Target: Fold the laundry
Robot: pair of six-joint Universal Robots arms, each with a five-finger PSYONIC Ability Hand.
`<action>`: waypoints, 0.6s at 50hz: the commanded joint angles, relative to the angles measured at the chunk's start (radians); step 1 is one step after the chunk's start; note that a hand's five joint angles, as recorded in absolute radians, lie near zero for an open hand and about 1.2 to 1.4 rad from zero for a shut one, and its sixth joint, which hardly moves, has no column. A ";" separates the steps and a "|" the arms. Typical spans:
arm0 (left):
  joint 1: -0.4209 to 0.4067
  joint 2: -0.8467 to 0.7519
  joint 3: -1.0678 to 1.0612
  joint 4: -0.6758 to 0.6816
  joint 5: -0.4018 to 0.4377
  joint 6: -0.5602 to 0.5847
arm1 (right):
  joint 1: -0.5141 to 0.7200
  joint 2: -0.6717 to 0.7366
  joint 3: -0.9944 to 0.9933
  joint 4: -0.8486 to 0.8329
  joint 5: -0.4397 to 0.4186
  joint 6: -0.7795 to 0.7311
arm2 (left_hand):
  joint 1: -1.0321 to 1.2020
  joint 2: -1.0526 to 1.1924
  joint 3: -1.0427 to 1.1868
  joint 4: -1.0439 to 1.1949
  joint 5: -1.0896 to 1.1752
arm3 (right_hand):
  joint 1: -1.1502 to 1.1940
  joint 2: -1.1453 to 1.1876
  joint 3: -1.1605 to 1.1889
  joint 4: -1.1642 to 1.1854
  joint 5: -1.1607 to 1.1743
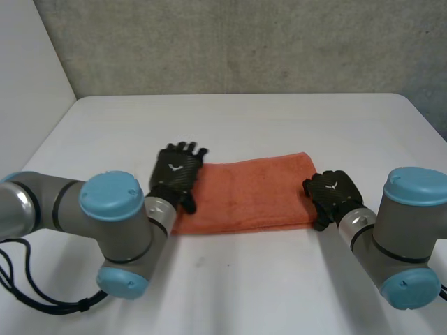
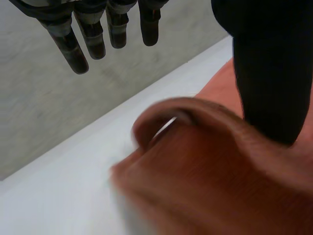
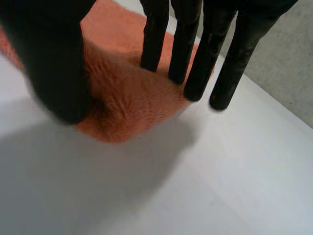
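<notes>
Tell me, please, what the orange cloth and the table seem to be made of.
The orange cloth looks like terry cotton, matt: the right wrist view shows a fuzzy pile. The table seems a smooth, matt white board, perhaps laminate or painted; the look leaves it open.

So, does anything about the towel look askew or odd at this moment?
Yes, slightly. The towel does not lie flat at its ends: by the left hand its edge stands up in a loop, and the right hand pinches its corner into a hump. No damage shows.
</notes>
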 commanded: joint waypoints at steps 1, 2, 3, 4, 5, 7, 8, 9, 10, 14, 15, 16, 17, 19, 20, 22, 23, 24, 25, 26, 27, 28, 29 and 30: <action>0.046 0.014 -0.027 -0.025 -0.112 0.048 | -0.030 0.021 -0.006 -0.036 0.006 -0.054 | -0.001 0.013 0.009 0.010 -0.027 | 0.791 0.682 0.686 0.703 0.728; 0.046 0.015 -0.027 -0.025 -0.112 0.048 | -0.036 0.013 -0.004 -0.060 0.006 -0.066 | -0.001 0.013 0.009 0.010 -0.027 | 0.799 0.690 0.694 0.711 0.736; 0.046 0.027 -0.044 -0.032 -0.112 0.059 | -0.036 0.009 -0.007 -0.083 0.012 -0.085 | -0.004 0.010 0.006 0.008 -0.030 | 0.799 0.690 0.694 0.711 0.736; 0.046 0.044 -0.066 -0.035 -0.110 0.063 | -0.036 0.009 -0.007 -0.083 0.012 -0.085 | -0.004 0.010 0.006 0.007 -0.030 | 0.799 0.690 0.694 0.711 0.736; 0.046 0.044 -0.066 -0.035 -0.110 0.063 | -0.035 -0.005 -0.015 -0.098 0.015 -0.112 | -0.004 0.010 0.006 0.007 -0.030 | 0.799 0.690 0.694 0.711 0.736; 0.046 0.080 -0.104 -0.035 -0.107 0.063 | -0.029 -0.025 -0.024 -0.106 0.014 -0.142 | -0.005 0.010 0.005 0.007 -0.031 | 0.799 0.690 0.694 0.711 0.736; 0.046 0.080 -0.104 -0.035 -0.107 0.063 | -0.022 -0.037 -0.047 -0.109 0.015 -0.169 | -0.005 0.010 0.005 0.007 -0.031 | 0.799 0.690 0.694 0.711 0.736; 0.044 0.102 -0.122 -0.035 -0.107 0.063 | -0.022 -0.037 -0.047 -0.109 0.015 -0.169 | -0.005 0.010 0.005 0.007 -0.031 | 0.799 0.690 0.694 0.711 0.736; 0.044 0.102 -0.123 -0.035 -0.107 0.063 | -0.009 -0.045 -0.076 -0.106 0.018 -0.195 | -0.005 0.010 0.005 0.007 -0.031 | 0.799 0.690 0.694 0.711 0.736; 0.046 0.186 -0.172 -0.035 -0.107 0.056 | 0.161 -0.024 -0.212 -0.076 0.020 -0.263 | -0.005 0.010 0.005 0.007 -0.031 | 0.799 0.690 0.694 0.711 0.736; 0.049 0.217 -0.184 -0.035 -0.109 0.053 | 0.162 -0.023 -0.213 -0.076 0.020 -0.263 | -0.005 0.010 0.005 0.007 -0.031 | 0.799 0.690 0.694 0.711 0.736; 0.049 0.217 -0.184 -0.035 -0.109 0.053 | 0.219 0.002 -0.266 -0.059 0.018 -0.284 | -0.005 0.010 0.005 0.007 -0.031 | 0.799 0.690 0.694 0.711 0.736; 0.053 0.243 -0.196 -0.037 -0.112 0.053 | 0.270 0.028 -0.318 -0.033 0.011 -0.306 | -0.005 0.010 0.005 0.007 -0.031 | 0.799 0.690 0.694 0.711 0.736; 0.066 0.269 -0.212 -0.037 -0.112 0.051 | 0.316 0.056 -0.364 -0.007 0.002 -0.327 | -0.005 0.010 0.005 0.007 -0.031 | 0.799 0.690 0.694 0.711 0.736; 0.084 0.297 -0.230 -0.037 -0.112 0.053 | 0.317 0.056 -0.364 -0.007 0.001 -0.327 | -0.005 0.010 0.005 0.007 -0.031 | 0.799 0.690 0.694 0.711 0.736; 0.099 0.321 -0.245 -0.038 -0.112 0.053 | 0.388 0.117 -0.433 0.042 -0.023 -0.359 | -0.005 0.010 0.005 0.007 -0.031 | 0.799 0.690 0.694 0.711 0.736; 0.110 0.349 -0.259 -0.037 -0.110 0.053 | 0.389 0.118 -0.434 0.042 -0.023 -0.359 | -0.005 0.010 0.005 0.007 -0.031 | 0.799 0.690 0.694 0.711 0.736; 0.110 0.349 -0.259 -0.037 -0.110 0.053 | 0.428 0.151 -0.452 0.061 -0.049 -0.369 | -0.005 0.010 0.005 0.007 -0.031 | 0.799 0.690 0.694 0.711 0.736; 0.121 0.372 -0.268 -0.038 -0.109 0.053 | 0.468 0.185 -0.461 0.079 -0.081 -0.379 | -0.005 0.010 0.005 0.007 -0.031 | 0.799 0.690 0.694 0.711 0.736; 0.133 0.387 -0.277 -0.038 -0.109 0.053 | 0.468 0.185 -0.461 0.079 -0.081 -0.379 | -0.005 0.010 0.005 0.007 -0.031 | 0.799 0.690 0.694 0.711 0.736; 0.133 0.387 -0.278 -0.038 -0.109 0.053 | 0.499 0.214 -0.460 0.098 -0.113 -0.390 | -0.005 0.010 0.005 0.007 -0.031 | 0.799 0.690 0.694 0.711 0.736; 0.144 0.398 -0.287 -0.038 -0.106 0.053 | 0.517 0.236 -0.455 0.117 -0.133 -0.402 | -0.005 0.010 0.005 0.007 -0.031 | 0.799 0.690 0.694 0.711 0.736; 0.144 0.398 -0.287 -0.038 -0.106 0.053 | 0.518 0.236 -0.455 0.118 -0.134 -0.402 | -0.005 0.010 0.005 0.007 -0.031 | 0.799 0.690 0.694 0.711 0.736; 0.149 0.403 -0.293 -0.038 -0.104 0.053 | 0.522 0.245 -0.453 0.137 -0.141 -0.415 | -0.005 0.010 0.005 0.007 -0.031 | 0.771 0.662 0.666 0.683 0.708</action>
